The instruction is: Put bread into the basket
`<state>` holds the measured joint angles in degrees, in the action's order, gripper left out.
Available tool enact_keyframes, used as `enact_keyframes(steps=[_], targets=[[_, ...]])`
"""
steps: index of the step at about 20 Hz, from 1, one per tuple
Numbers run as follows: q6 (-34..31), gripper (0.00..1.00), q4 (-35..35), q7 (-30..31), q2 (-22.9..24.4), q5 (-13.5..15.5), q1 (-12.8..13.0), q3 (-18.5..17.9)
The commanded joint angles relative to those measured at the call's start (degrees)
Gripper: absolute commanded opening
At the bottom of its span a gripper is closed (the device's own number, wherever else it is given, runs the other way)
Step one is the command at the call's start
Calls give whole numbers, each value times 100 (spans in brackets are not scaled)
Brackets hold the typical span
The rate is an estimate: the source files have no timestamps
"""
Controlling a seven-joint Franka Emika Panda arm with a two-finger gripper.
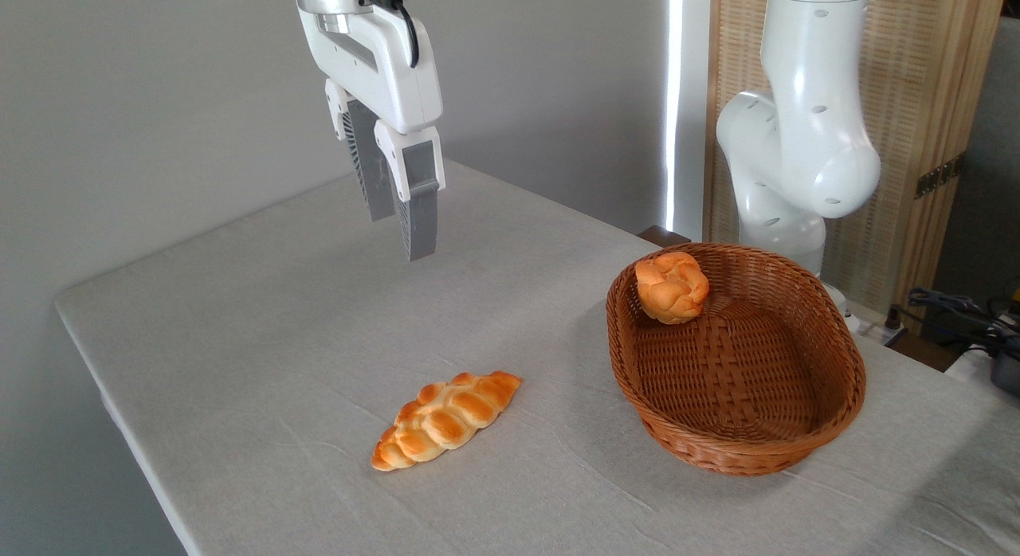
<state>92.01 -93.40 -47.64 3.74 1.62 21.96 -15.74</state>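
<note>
table [239, 341] | bread [672, 286] against basket [741, 452] far-left wall, round, no long axis | jaws fully open, empty

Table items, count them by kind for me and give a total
Bread: 2, the bun in the basket and the braided loaf on the table
Basket: 1
Total: 3

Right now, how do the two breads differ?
The round bun is small and knotted; the braided loaf is longer with pointed ends. The bun sits inside the basket, resting against its far-left wall; the loaf lies flat on the table, left of the basket. Both are glossy golden-orange, and neither is touched by the claw.
</note>
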Motion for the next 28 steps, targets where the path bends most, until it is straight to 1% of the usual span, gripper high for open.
enact_keyframes(steps=[1,5,6,7,8,10,12,13,15,16,19,20,21,22,28], targets=[[9,100,112,53,-40,40,63,-122],[97,100,112,123,-57,22,63,-104],[97,100,112,254,-49,22,63,-122],[97,100,112,507,-49,31,46,-139],[97,100,112,675,-40,66,45,-252],[97,100,112,738,-40,101,45,-289],[89,100,112,756,-48,101,-7,-219],[97,100,112,782,-49,101,-94,-79],[89,100,103,791,-49,101,-620,447],[80,100,103,800,-57,101,-753,606],[80,100,103,896,-57,101,-868,695],[80,100,103,888,-75,101,-991,835],[80,100,103,888,-75,101,-1253,1080],[80,100,94,888,-75,101,-1447,1248],[27,100,103,923,-154,93,-1501,1275]])
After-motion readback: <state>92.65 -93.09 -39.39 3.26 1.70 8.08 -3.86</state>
